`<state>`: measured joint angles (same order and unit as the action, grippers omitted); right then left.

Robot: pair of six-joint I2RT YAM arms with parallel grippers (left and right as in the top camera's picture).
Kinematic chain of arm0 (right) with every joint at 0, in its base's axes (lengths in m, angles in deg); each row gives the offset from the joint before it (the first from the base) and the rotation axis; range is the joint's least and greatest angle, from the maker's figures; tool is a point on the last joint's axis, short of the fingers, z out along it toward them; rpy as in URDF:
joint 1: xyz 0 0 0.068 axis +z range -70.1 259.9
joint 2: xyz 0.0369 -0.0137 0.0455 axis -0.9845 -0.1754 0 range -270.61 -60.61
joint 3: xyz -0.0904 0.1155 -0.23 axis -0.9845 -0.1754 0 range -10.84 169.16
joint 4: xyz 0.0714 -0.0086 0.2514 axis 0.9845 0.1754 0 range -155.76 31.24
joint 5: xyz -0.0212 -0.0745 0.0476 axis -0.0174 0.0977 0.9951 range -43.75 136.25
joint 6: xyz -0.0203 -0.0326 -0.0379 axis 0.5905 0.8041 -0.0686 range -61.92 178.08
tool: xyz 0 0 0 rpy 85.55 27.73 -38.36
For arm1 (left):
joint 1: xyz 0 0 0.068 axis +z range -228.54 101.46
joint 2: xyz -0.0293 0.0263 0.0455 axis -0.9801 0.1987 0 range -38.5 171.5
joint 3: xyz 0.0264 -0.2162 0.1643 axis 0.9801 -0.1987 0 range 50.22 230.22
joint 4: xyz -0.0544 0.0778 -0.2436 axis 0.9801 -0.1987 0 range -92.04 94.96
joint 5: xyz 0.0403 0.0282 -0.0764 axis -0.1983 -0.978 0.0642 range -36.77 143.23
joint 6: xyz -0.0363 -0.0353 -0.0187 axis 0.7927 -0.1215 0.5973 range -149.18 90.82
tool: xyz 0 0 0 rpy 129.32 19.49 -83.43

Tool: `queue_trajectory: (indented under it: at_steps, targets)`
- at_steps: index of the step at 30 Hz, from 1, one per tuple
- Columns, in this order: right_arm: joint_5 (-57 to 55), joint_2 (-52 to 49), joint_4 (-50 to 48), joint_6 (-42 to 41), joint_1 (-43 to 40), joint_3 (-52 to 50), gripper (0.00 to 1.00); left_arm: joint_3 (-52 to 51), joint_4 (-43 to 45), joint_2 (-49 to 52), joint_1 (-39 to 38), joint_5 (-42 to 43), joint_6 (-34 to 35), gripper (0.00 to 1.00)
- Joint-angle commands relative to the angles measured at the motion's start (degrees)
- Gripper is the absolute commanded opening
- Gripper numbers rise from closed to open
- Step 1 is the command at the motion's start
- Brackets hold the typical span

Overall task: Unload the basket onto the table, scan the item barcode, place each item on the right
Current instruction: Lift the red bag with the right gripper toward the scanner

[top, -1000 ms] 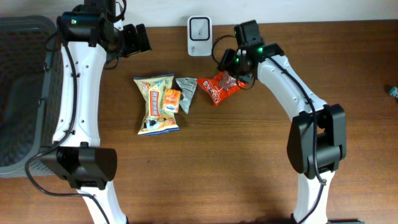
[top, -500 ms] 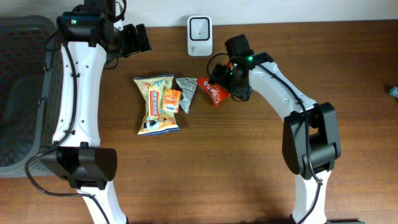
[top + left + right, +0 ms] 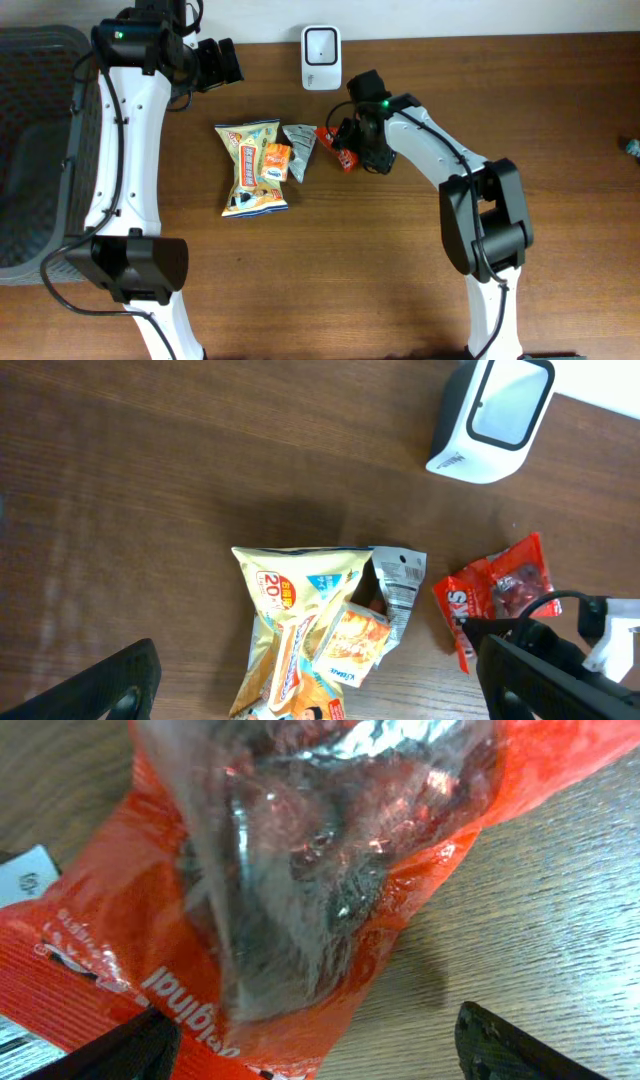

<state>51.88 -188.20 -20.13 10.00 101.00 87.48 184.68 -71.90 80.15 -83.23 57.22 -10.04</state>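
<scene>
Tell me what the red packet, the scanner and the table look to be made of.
The red packet looks like thin glossy plastic film with a clear window: it shows crinkles and glare. The scanner seems to be smooth white hard plastic with a dark glassy window. The table is wood or wood-look laminate: brown grain, low sheen.

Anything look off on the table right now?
Nothing looks spilled or torn. Only oddity: a small orange packet lies on the yellow bag, with the silver packet touching its edge. The right gripper hovers open over the red packet.
</scene>
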Motion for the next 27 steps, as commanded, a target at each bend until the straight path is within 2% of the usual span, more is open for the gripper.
queue_trajectory:
  at_steps: [1, 5, 7, 12, 14, 18, 23, 27]
  targets:
    - [-2.0, -0.4, -0.2, -0.9, 0.4, -0.3, 0.86, 0.0, 0.1, -0.5, 0.4, -0.6, 0.4, 0.99]
    - [-4.7, -0.4, -2.7, -0.9, 0.3, -0.4, 0.85, 0.0, 0.1, -0.5, 0.4, -0.6, 0.4, 0.99]
    - [-4.8, -0.4, -5.0, -0.9, 0.0, -0.4, 0.77, 0.0, 0.1, -0.5, 0.4, -0.6, 0.4, 0.99]
    - [-4.8, -0.4, -8.6, -0.9, -0.6, -0.4, 0.72, 0.0, 0.1, -0.5, 0.4, -0.6, 0.4, 0.99]
    - [-5.4, -0.4, -9.3, -0.9, -0.6, -0.4, 0.66, 0.0, 0.1, -0.5, 0.4, -0.6, 0.4, 0.99]
    - [-11.3, -0.4, -9.9, -4.0, -0.6, -0.4, 0.7, 0.0, 0.1, -0.5, 0.4, -0.6, 0.4, 0.99]
    - [-12.0, -0.6, -9.9, -8.3, -0.6, -0.4, 0.7, 0.0, 0.1, -0.5, 0.4, -0.6, 0.4, 0.99]
    - [-12.1, -1.7, -9.4, -8.4, -0.6, -0.4, 0.7, 0.0, 0.1, -0.5, 0.4, -0.6, 0.4, 0.99]
